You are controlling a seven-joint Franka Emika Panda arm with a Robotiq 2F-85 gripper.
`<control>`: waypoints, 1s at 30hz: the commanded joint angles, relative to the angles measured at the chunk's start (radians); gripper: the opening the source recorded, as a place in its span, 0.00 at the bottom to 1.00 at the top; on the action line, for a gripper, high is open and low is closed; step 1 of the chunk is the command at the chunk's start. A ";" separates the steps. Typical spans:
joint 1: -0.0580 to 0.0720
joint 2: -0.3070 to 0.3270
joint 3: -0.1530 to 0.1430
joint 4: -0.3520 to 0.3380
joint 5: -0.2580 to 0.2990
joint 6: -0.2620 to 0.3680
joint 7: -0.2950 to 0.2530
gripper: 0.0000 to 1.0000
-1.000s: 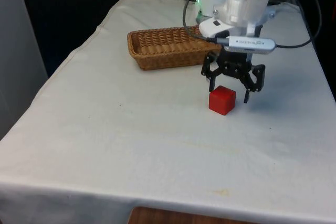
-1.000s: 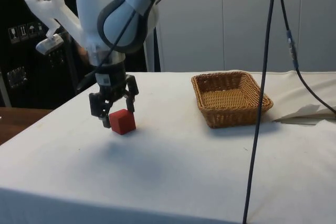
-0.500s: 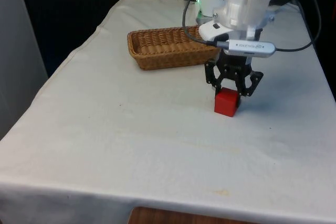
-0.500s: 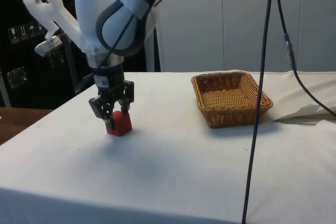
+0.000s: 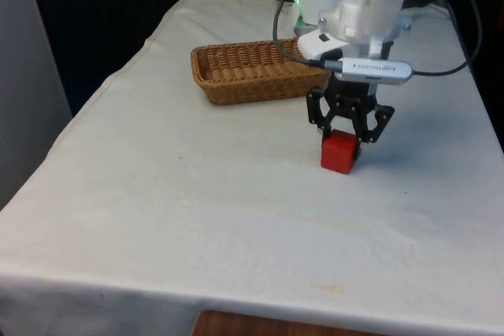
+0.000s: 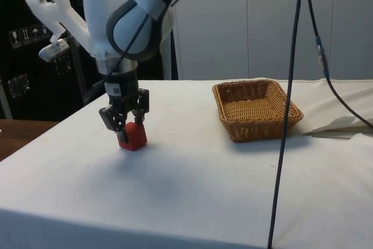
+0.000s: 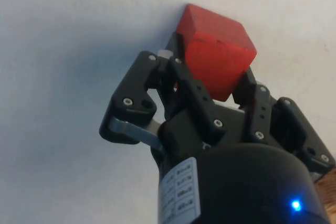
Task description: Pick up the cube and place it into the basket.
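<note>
Since a second ago the gripper [image 5: 341, 136] has dropped and pinched its fingers on the red cube [image 5: 339, 153], which sits on the cloth; the basket [image 5: 250, 71] lies toward the front view's left and farther back.

My bench is a table under a white cloth [image 5: 197, 218], creased and hanging over the near edge, where brown wood [image 5: 260, 326] shows below. In the side view, pale panelled doors [image 6: 233, 21] stand behind the table, with a dark cabinet [image 6: 23, 56] bearing small labels beside them. Two black cables [image 6: 288, 103] hang down.
</note>
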State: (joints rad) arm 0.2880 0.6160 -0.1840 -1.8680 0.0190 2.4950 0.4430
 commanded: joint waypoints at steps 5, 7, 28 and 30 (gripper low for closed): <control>0.005 -0.052 -0.002 -0.042 -0.010 -0.009 -0.001 0.03; 0.006 -0.075 -0.001 -0.063 -0.015 -0.013 -0.002 0.03; 0.004 -0.295 -0.003 -0.279 -0.056 -0.015 -0.029 0.03; 0.004 -0.313 -0.005 -0.297 -0.058 -0.013 -0.036 0.03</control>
State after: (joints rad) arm 0.2920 0.3190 -0.1850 -2.1480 -0.0310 2.4740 0.4100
